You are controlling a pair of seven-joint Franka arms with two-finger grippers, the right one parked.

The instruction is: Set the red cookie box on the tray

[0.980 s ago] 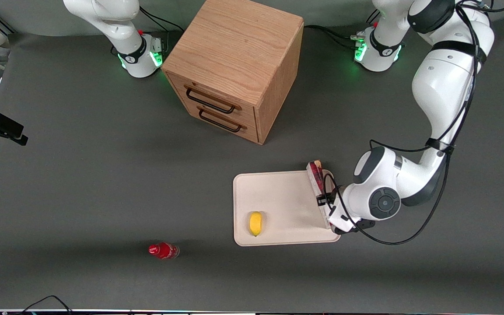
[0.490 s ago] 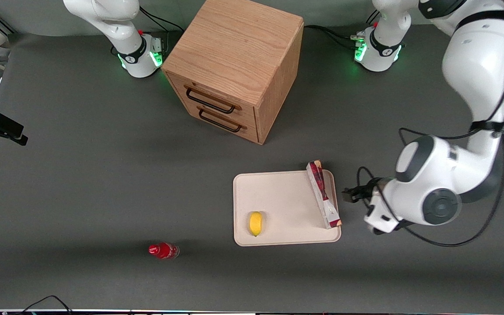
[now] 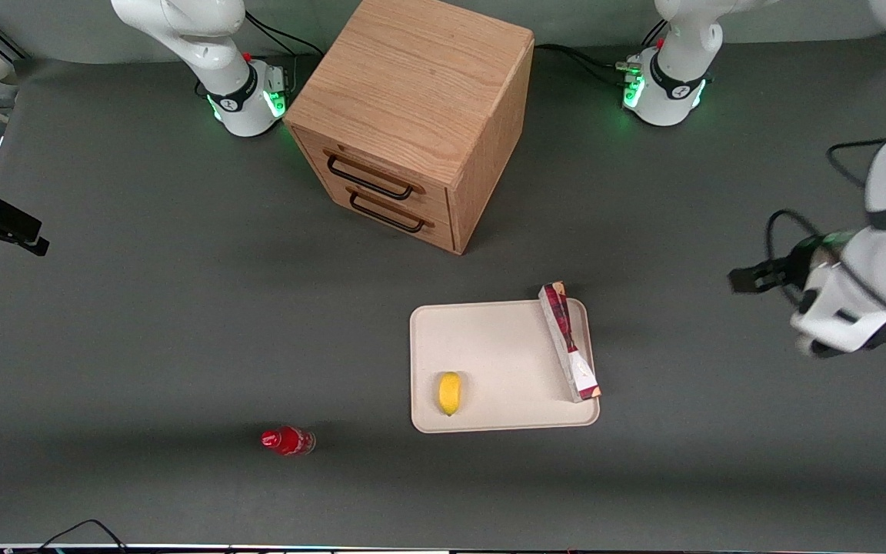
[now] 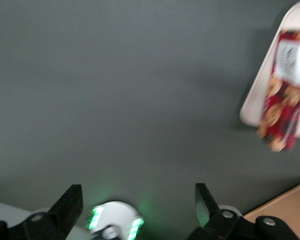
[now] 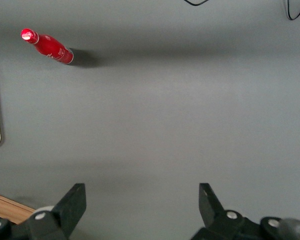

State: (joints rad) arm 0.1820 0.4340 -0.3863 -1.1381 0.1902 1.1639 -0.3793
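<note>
The red cookie box [image 3: 568,342] lies flat on the cream tray [image 3: 489,338], along the tray's short edge toward the working arm's end, white end nearer the front camera. Its farther end slightly overhangs the rim. My left gripper [image 3: 747,278] is open and empty, raised over the bare table well away from the tray, toward the working arm's end. In the left wrist view the gripper [image 4: 137,200] has its fingers wide apart with nothing between them, and the box [image 4: 285,90] and a tray corner [image 4: 259,91] show apart from it.
A yellow lemon [image 3: 450,393] lies on the tray. A small red bottle [image 3: 287,441] lies on the table toward the parked arm's end. A wooden drawer cabinet [image 3: 412,115] stands farther from the front camera than the tray. The arm's green-lit base [image 4: 115,225] shows between the fingers.
My left gripper let go of the box and drew away from the tray toward the working arm's end of the table. The box stays on the tray.
</note>
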